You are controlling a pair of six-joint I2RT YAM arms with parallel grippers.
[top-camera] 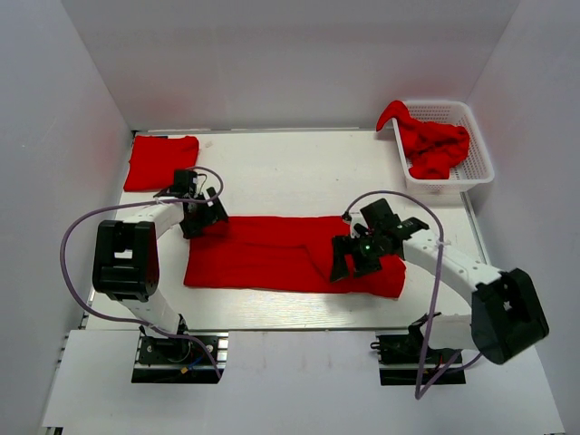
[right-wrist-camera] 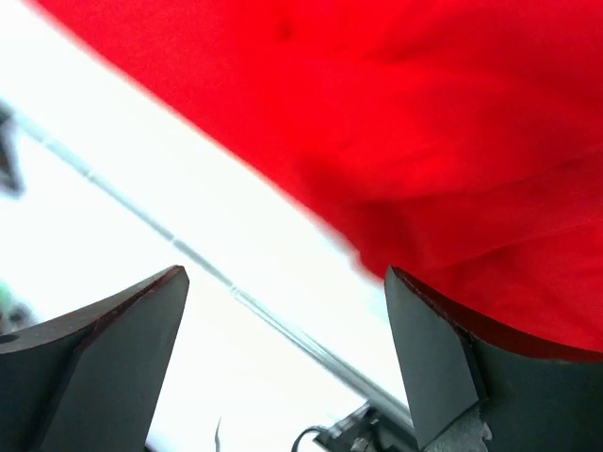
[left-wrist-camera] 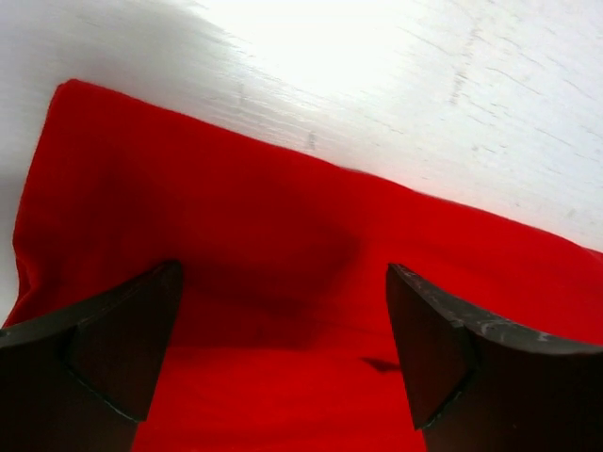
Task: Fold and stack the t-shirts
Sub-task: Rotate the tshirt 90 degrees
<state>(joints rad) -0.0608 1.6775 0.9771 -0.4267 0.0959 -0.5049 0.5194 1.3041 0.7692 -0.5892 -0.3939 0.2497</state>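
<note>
Left tool (top-camera: 205,217) and right tool (top-camera: 349,260) gape empty above a half-folded t-shirt (top-camera: 272,254); one folded t-shirt (top-camera: 161,161) lies far left, crumpled t-shirts (top-camera: 435,149) await in the basket (top-camera: 440,111).

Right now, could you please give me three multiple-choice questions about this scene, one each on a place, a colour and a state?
1. Where does the white basket stand? A near left corner; B far right corner; C centre.
2. What colour is the long flat t-shirt? A blue; B red; C green.
3. How is the left gripper? A open; B shut on cloth; C shut on the basket.
Answers: B, the top view shows it far right; B, the cloth is bright red; A, its fingers stand wide apart, gripping nothing.
</note>
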